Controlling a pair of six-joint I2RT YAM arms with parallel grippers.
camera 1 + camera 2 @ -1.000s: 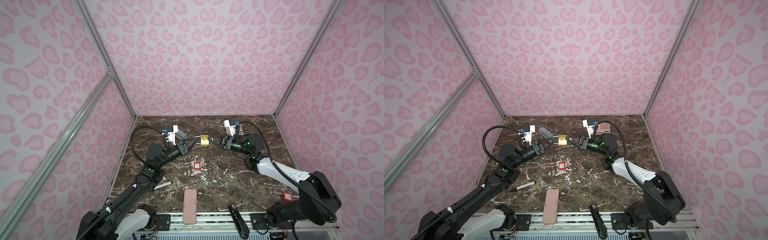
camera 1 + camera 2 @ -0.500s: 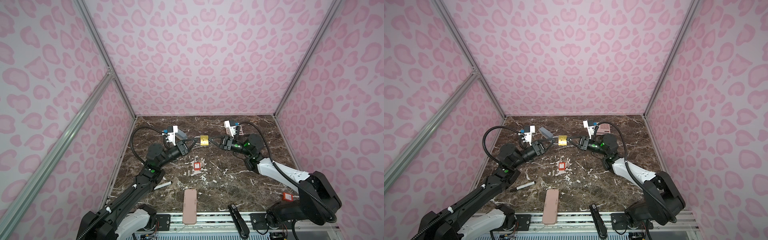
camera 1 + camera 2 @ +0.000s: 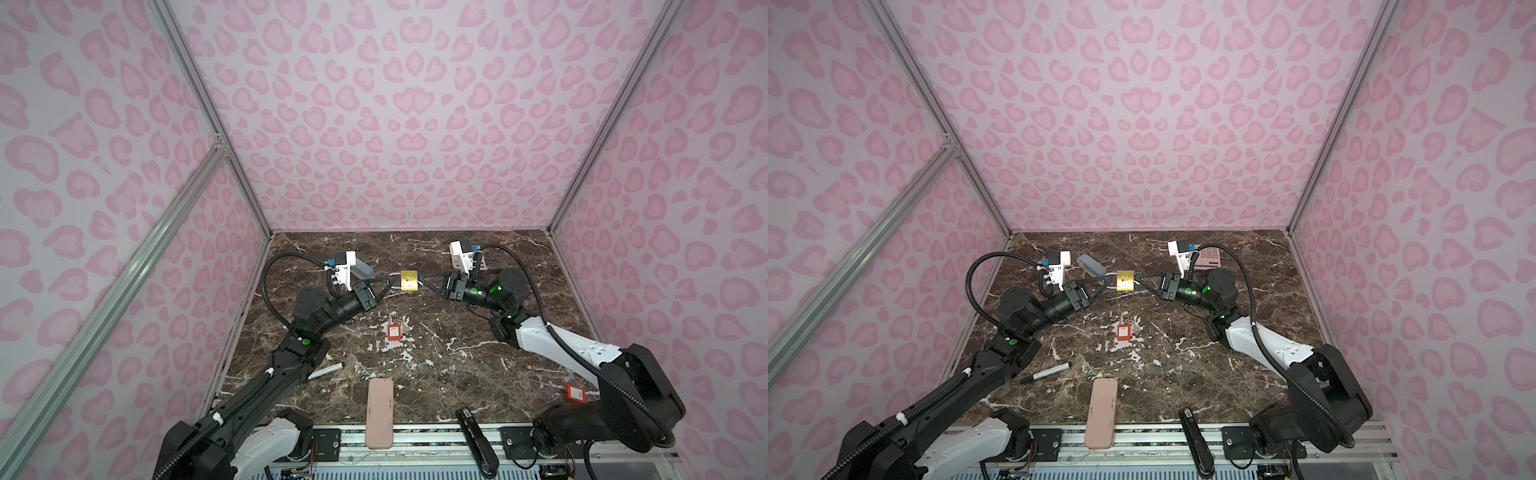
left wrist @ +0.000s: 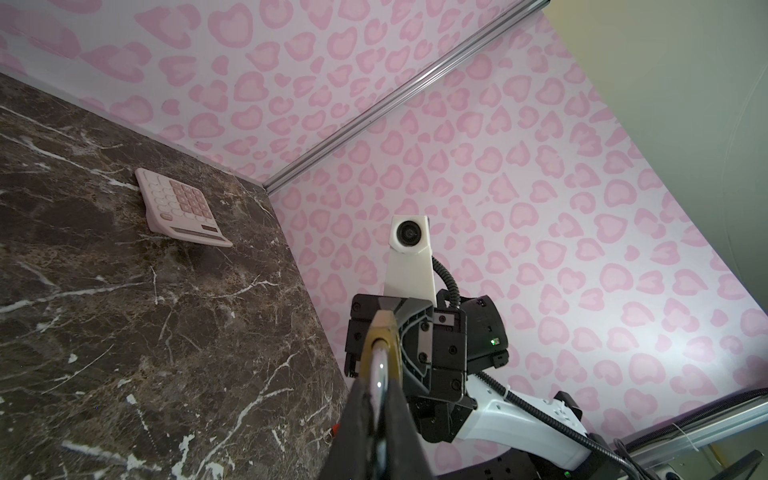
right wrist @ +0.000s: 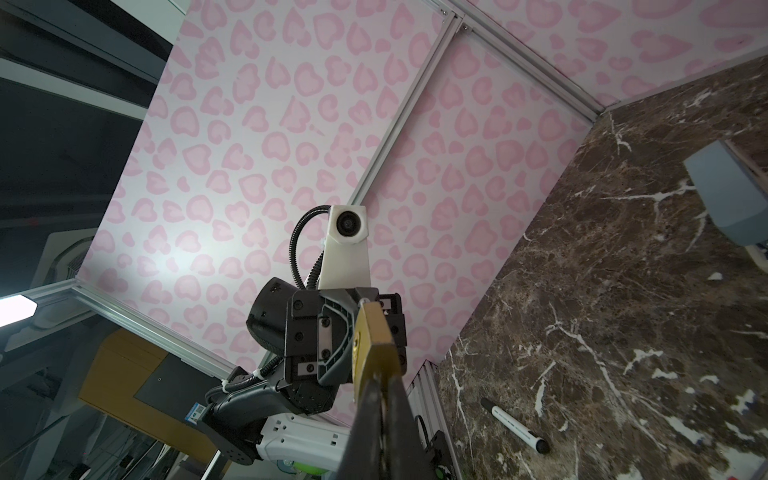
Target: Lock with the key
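I have the brass padlock up off the tabletop, strung between my two arms toward the back of the cell. In both top views it hangs clear of everything below. I judge it is held this way on purpose. With the body lying sideways in the air, the shackle end faces one arm and the keyway end faces the other, so one side can brace while the other turns.

The left hand is clenched on the padlock by its steel shackle. The left wrist view shows the black fingers pinched on either side of the bright loop. That is my anchor against twist.

The right hand is squeezed fully together, its tips right at the base of the brass body. In the right wrist view its fingers meet just under the lock's end. The key ought to be there, but I cannot see it between the pads. So I cannot say whether it is gripped or the pads simply touch each other.

The small red padlock, the marker and the pink case lie on the tabletop, well apart from the work
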